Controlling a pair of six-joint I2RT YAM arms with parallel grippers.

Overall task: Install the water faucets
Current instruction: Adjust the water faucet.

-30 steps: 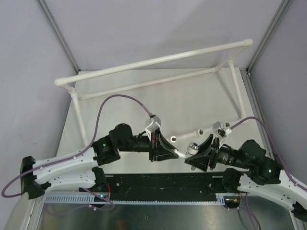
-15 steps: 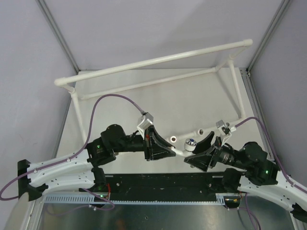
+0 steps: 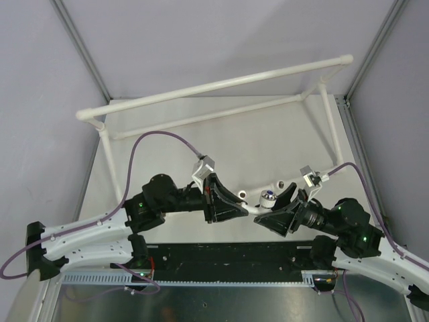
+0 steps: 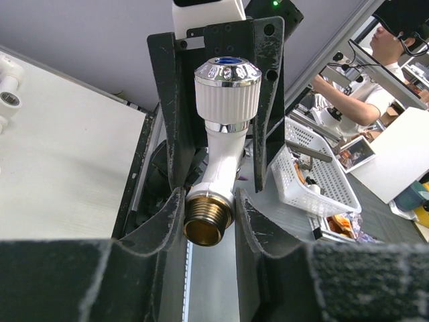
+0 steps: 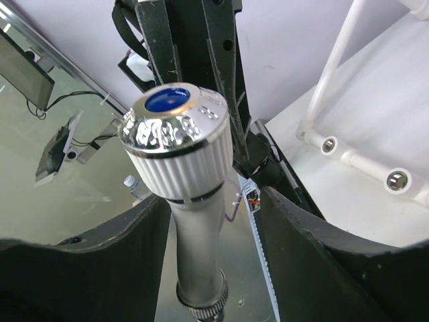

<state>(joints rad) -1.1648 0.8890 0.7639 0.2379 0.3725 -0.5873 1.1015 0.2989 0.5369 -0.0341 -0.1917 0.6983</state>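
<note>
- Currently a hand-over or regrip seems to be going on. The small white plastic water faucet (image 4: 221,154) is hanging in the air between the two grippers, above the middle of the near edge of the pale bench (image 3: 201,141).
- Left gripper (image 4: 208,204) is pinching the faucet's brass threaded end (image 4: 204,227), with its fingers pressing on both flanks.
- Right gripper (image 5: 214,198) is flanking the stem just under the ribbed white knob with chrome, blue-centred cap (image 5: 175,137). A gap is showing beside the stem on one side, and I cannot tell whether those fingers are bearing on anything.
- Installing is not yet begun, by my reading. The white pipe rail with metal-threaded sockets (image 5: 397,179) is lying on the bench just beyond the grippers, and the holes in view are unfilled.
- The long white pipe frame (image 3: 214,86) is standing across the bench, with the socketed rail as its near lower side.
- The next move is probably calling for a firm hold on the body or knob. That would free the brass thread for squaring up with a socket before turning.
</note>
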